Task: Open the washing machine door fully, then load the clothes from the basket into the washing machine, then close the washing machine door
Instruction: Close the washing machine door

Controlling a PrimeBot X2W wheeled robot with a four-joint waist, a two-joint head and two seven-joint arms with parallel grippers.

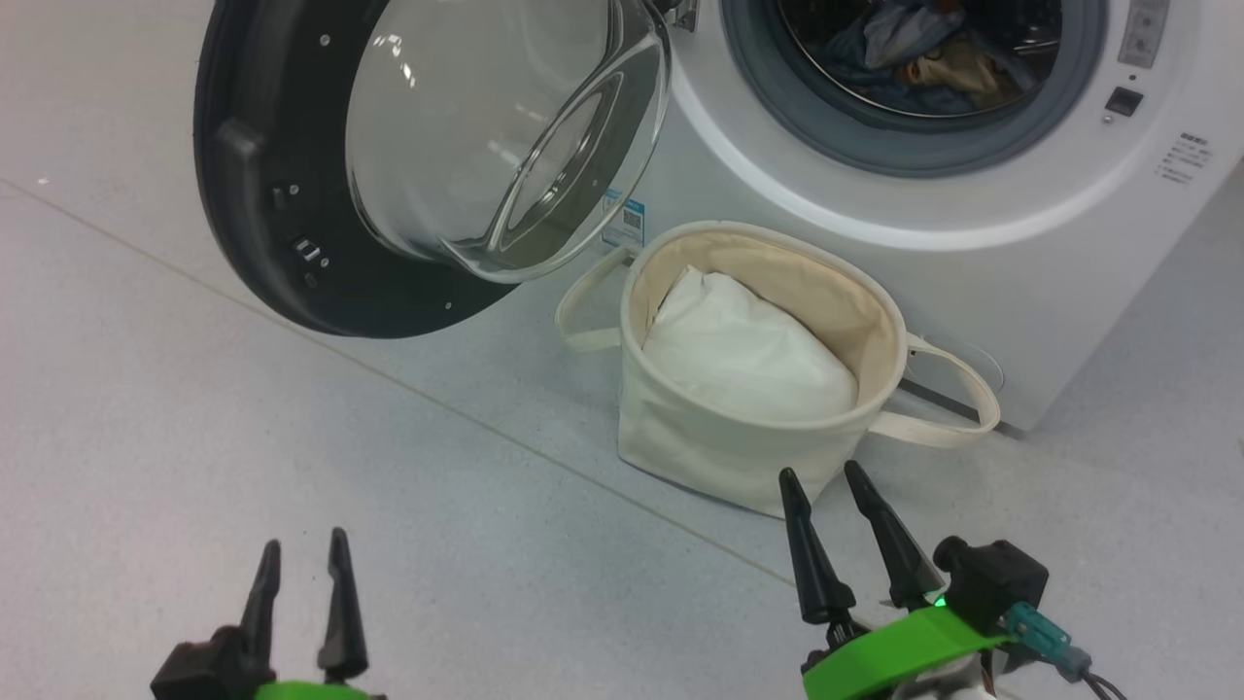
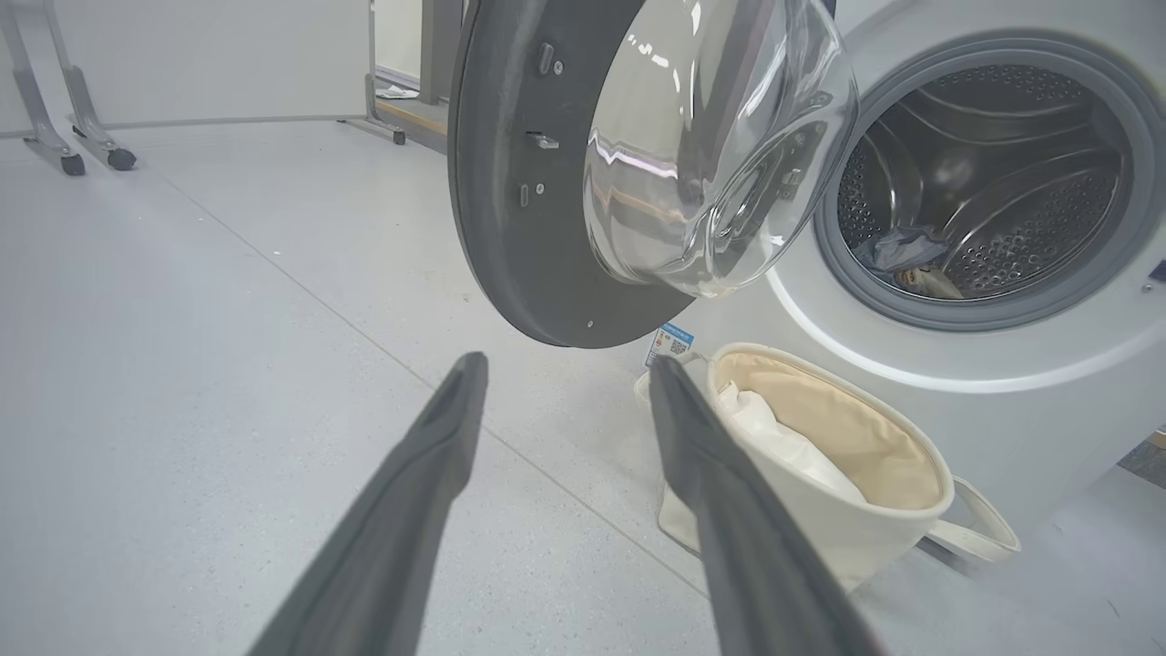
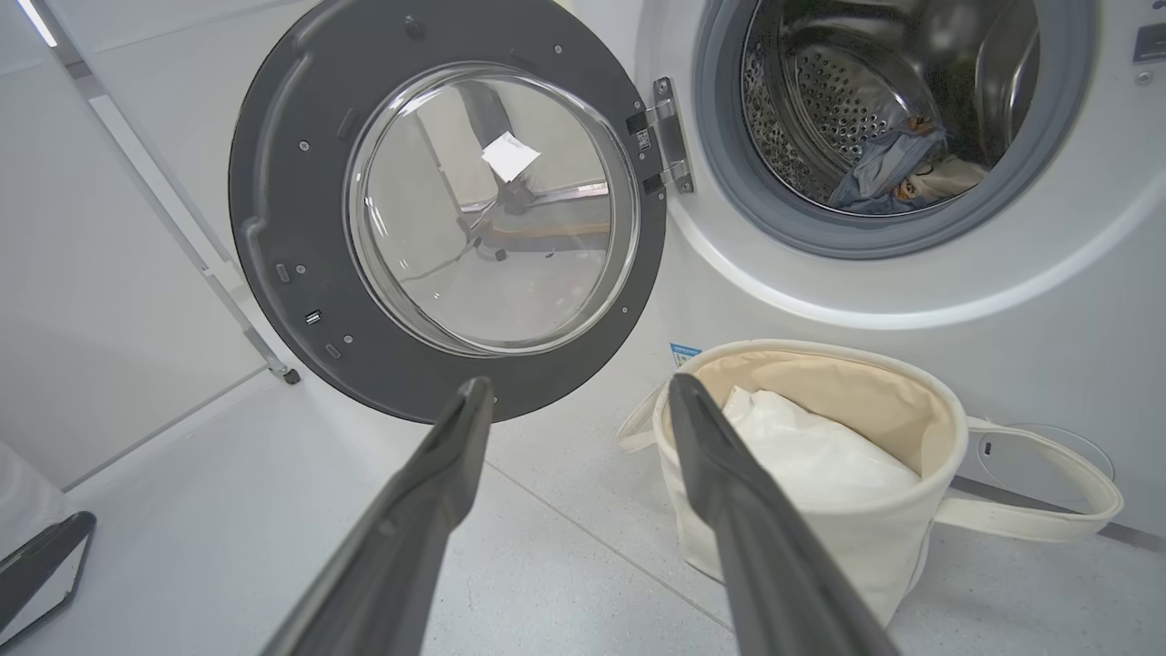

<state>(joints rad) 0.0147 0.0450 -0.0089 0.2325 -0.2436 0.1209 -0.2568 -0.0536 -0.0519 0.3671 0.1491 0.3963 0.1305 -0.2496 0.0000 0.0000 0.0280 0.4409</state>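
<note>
Beside the washing machine (image 1: 972,272), the door (image 1: 262,194) stands swung wide, bowl bulging toward the upright basket (image 1: 700,447). Left gripper (image 1: 305,540) and right gripper (image 1: 819,470) hover empty, jaws spread.

Open path into washing machine (image 1: 1020,282) over basket (image 1: 700,447), door (image 1: 253,224) aside left.

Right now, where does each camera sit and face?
Head: on the head, looking down at the round cream canvas basket; left gripper and right gripper below.
Left wrist: behind its fingers, facing the black-rimmed glass door obliquely.
Right wrist: behind its fingers, facing the door's inside.
Shared: blue patterned clothes in the white washing machine.
</note>
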